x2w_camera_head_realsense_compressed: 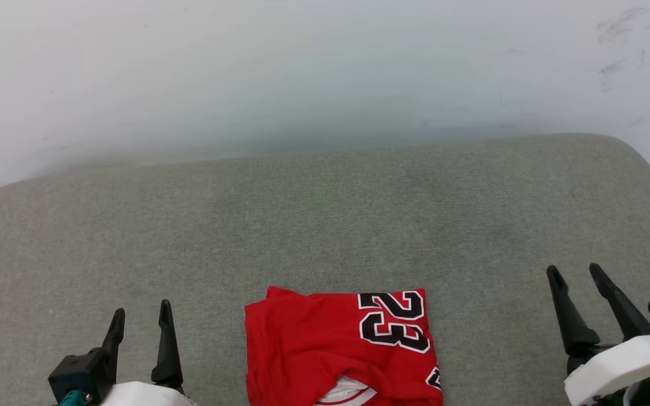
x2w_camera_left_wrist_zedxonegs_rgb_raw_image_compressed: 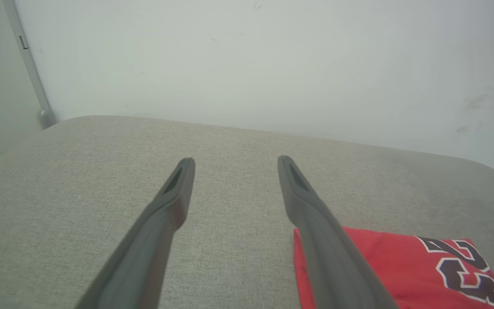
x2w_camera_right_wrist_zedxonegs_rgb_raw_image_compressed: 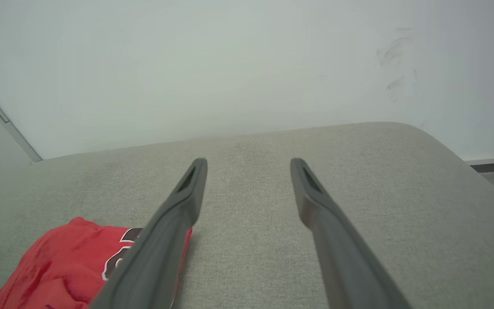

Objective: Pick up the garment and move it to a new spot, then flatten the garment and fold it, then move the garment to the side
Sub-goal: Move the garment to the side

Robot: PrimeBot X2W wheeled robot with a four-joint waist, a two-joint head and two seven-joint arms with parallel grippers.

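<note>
While the garment [x2w_camera_head_realsense_compressed: 313,344] lies between them, left pincer [x2w_camera_head_realsense_compressed: 142,309] and right pincer [x2w_camera_head_realsense_compressed: 575,269] gape wide, empty

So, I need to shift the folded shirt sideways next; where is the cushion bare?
The grey cushion is bare from the garment back to the wall. Bare strips lie between the left gripper and the garment, and, wider, between it and the right gripper. Crowded: the near edge, garment in the middle, grippers at the sides.

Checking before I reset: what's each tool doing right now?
Left tool: open, holding nothing.
Right tool: open, holding nothing.
</note>
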